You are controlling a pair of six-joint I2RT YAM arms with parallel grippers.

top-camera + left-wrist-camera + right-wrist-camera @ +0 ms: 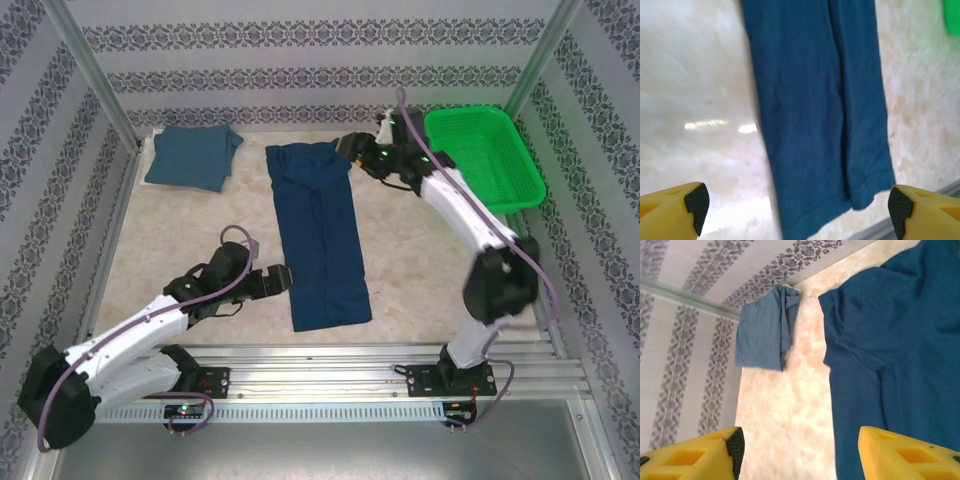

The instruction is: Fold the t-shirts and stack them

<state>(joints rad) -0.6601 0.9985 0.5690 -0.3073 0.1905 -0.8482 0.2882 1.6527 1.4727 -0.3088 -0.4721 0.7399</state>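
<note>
The dark navy t-shirt (318,232) lies flat in a long narrow strip down the middle of the table, its sides folded in and no print showing; the left wrist view looks along its hem end (820,110) and the right wrist view over its collar end (895,340). The lighter teal-blue t-shirt (192,157) sits folded at the far left corner, also visible from the right wrist (765,335). My left gripper (283,279) is open just left of the strip's near end, holding nothing. My right gripper (347,147) is open above the strip's far right corner, fingers (900,455) empty.
A green plastic mesh basket (485,155) stands at the far right, close behind the right arm. Patterned walls with metal posts enclose the table on three sides. An aluminium rail (380,352) runs along the near edge. Bare tabletop (190,225) lies left of the navy shirt.
</note>
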